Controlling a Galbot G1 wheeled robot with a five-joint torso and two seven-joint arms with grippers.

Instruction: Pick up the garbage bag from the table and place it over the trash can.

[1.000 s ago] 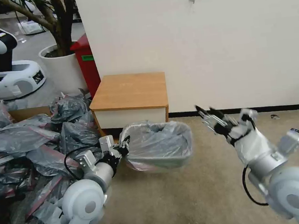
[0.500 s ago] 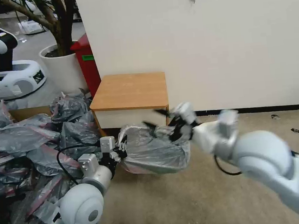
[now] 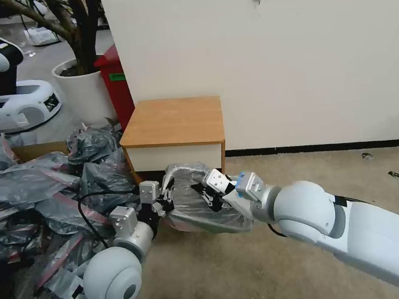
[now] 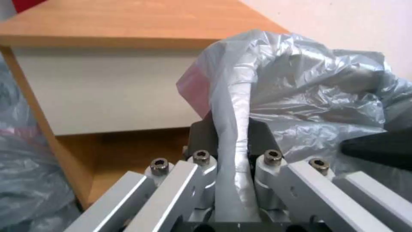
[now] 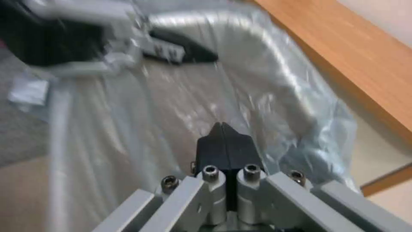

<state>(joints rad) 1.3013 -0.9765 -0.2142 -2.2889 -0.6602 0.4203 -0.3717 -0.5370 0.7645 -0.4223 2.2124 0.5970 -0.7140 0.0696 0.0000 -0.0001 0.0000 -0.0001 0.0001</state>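
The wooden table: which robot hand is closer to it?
Left. The right hand sits inside the bagged trash can, just before the table; the left hand grips the can's rim nearer the table.

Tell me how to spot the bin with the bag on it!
Find the small wooden table by the white wall. On the carpet before it sits a small bin wrapped in a thin, see-through grey plastic bag, unlike the tall red bin beside the plant.

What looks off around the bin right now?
The garbage bag sits bunched and crumpled across the trash can rather than smooth around the rim. The left tool pinches bag and rim together at one corner; the right tool, shut, pokes into the loose plastic. Many darker bags lie heaped beside the table.
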